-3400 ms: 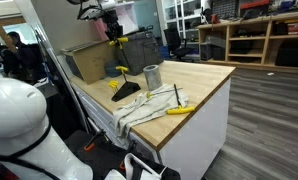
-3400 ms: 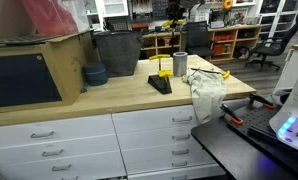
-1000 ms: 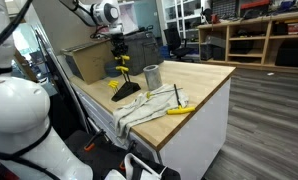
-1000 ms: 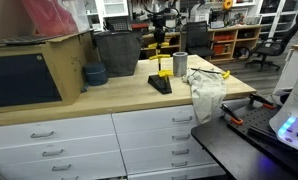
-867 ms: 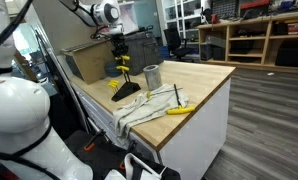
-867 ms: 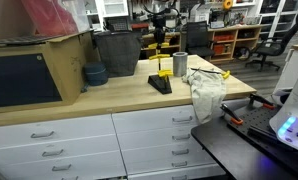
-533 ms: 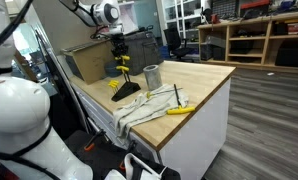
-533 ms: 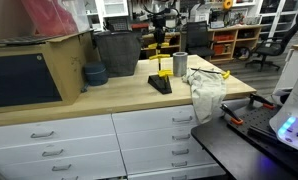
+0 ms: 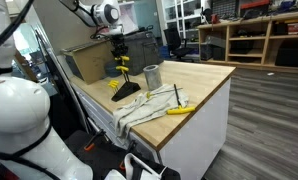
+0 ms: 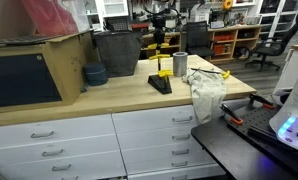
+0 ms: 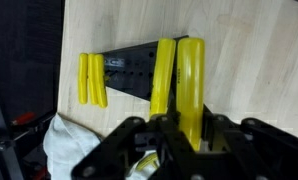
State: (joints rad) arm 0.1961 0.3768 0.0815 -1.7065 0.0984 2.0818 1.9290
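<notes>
**A:** How far along are you?

**B:** I am pinching a yellow T-handle hex key (image 11: 191,85) between my jaws and hanging with it right over the black rack (image 11: 129,72), which is sitting on the wooden bench (image 9: 204,80). Three short yellow handles are standing at one end of the rack, so I am counting that part as done. The hex key I am gripping is, by my reckoning, not yet seated. Lowering it into a hole and letting go are what I am judging to be left.

**A:** And what are you failing to see?

**B:** In the wrist view my own jaws are covering the near end of the hex key, so I am not seeing how deep the pinch goes. A second yellow bar (image 11: 164,75) is showing just beside mine. I am not making out whether it is a separate hex key in the rack or part of the piece I am holding. I am also not telling whether my hex key's tip is touching the rack or hanging clear, because both exterior views are showing it too small. A metal cup (image 9: 152,75) and a white cloth (image 9: 144,108) are sitting near the rack. A yellow-handled tool (image 9: 178,109) is lying on the cloth, too small to name.
</notes>
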